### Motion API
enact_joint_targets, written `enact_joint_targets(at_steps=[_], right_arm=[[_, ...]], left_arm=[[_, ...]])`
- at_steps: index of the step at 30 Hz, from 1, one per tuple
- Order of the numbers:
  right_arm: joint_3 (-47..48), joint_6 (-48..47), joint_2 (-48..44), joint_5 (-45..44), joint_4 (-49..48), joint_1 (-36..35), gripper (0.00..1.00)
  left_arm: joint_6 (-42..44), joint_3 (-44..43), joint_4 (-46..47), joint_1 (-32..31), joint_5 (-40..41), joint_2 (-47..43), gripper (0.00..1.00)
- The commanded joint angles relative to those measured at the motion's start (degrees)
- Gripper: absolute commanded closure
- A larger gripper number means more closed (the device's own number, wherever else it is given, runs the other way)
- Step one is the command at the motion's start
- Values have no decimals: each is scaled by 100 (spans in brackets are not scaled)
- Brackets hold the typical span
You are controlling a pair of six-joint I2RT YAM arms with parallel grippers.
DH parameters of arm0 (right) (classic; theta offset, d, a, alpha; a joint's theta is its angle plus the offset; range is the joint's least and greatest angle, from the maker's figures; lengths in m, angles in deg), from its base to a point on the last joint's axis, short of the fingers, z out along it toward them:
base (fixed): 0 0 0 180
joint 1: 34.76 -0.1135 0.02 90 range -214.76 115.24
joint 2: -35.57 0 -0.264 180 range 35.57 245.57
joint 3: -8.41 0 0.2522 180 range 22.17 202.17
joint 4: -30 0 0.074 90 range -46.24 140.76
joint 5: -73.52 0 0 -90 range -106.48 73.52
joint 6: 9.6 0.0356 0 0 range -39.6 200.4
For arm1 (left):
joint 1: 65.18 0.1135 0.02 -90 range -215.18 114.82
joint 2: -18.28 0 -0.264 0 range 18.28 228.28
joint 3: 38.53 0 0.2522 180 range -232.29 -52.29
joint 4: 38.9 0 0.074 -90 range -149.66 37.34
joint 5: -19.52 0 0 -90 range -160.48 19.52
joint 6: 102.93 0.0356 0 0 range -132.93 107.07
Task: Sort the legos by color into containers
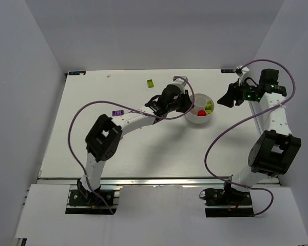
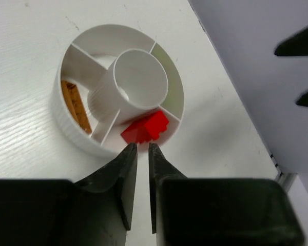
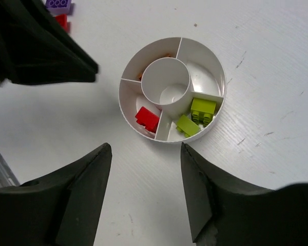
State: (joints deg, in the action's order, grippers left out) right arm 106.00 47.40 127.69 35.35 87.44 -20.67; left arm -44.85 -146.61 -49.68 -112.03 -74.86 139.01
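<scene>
Left gripper [image 2: 142, 147], jaws narrowly apart and empty, hovers just beside red lego [image 2: 146, 128] in bowl [image 2: 66, 134].

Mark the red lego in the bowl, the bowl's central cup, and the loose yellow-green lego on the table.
red lego [image 3: 147, 119], right wrist view, on its top face.
central cup [image 3: 167, 72], right wrist view, on its bare inner wall.
loose yellow-green lego [image 1: 150, 82], top external view, on its middle.

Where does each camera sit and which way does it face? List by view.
Top external: above and behind both arms, looking down on the table; arms show whole.
Left wrist: low, facing the divided bowl over the left end effector.
Right wrist: above that bowl, looking down; right end effector frames it.
Shared: bowl, red lego.
</scene>
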Motion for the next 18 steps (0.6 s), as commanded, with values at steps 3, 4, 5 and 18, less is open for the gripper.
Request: enact_joint_targets(at_steps=[3, 4, 5, 18], right_arm=[[-102, -910, -554, 240, -147, -178, 25], [-234, -919, -755, 283, -341, -196, 11], [-436, -850, -878, 370, -612, -213, 11], [-341, -1798, -563, 266, 431, -1400, 70]], left_arm=[[-51, 1335, 106, 97, 666, -1866, 89], [-77, 1581, 54, 132, 876, -2295, 90], [-138, 2062, 1, 158, 973, -2508, 91], [-229, 4063, -1546, 1423, 1414, -4040, 31]])
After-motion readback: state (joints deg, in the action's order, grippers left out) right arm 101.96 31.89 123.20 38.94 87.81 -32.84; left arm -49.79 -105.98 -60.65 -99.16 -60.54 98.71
